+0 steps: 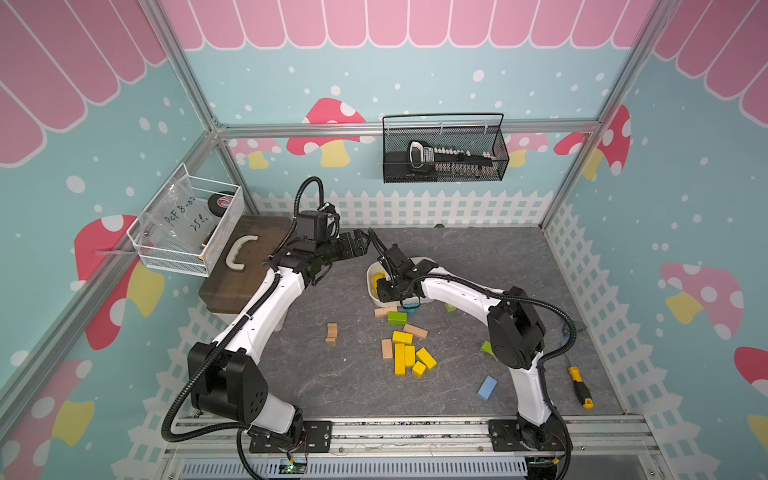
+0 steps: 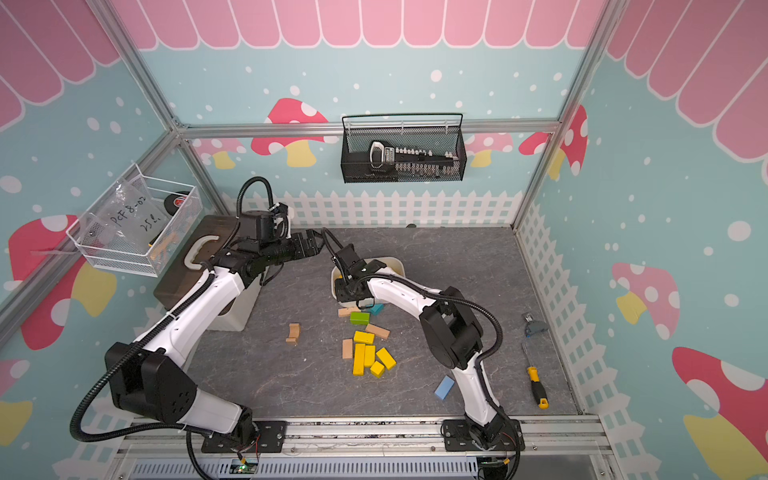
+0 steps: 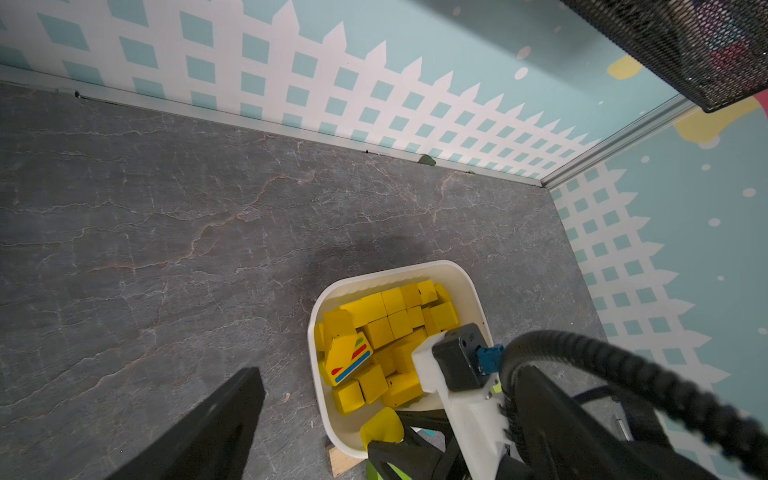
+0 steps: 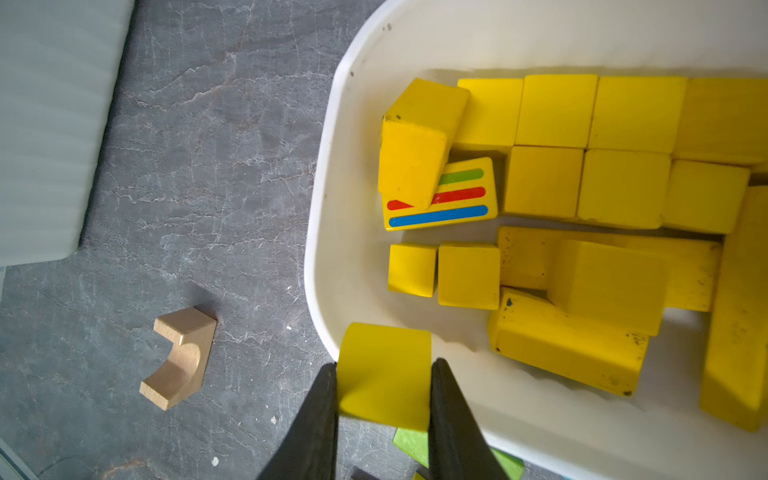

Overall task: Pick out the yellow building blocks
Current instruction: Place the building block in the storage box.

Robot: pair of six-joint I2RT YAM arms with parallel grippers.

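right gripper [image 4: 384, 365] is pinched on one yellow block [image 4: 384, 345] over the near rim of the white tub [image 4: 328, 216]. more yellow blocks [image 4: 582, 183] lie in the tub ahead of its tips, and loose yellow blocks [image 1: 409, 357] lie behind it. left gripper [image 1: 359, 246] gapes wide and empty beside the tub.

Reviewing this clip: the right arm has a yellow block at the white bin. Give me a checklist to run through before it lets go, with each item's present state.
1. Grip on the yellow block: ok; the right gripper is shut on its two sides.
2. Block fully over the white bin: not ok; it straddles the near rim.
3. Room to land: ok; bare bin floor shows just inside that rim.
4. Only yellow among the binned blocks: ok in both wrist views.
5. Way clear of the left gripper: ok; it is open, empty and apart from the bin.
6. Task done after this drop: not ok; five loose yellow blocks lie on the table.
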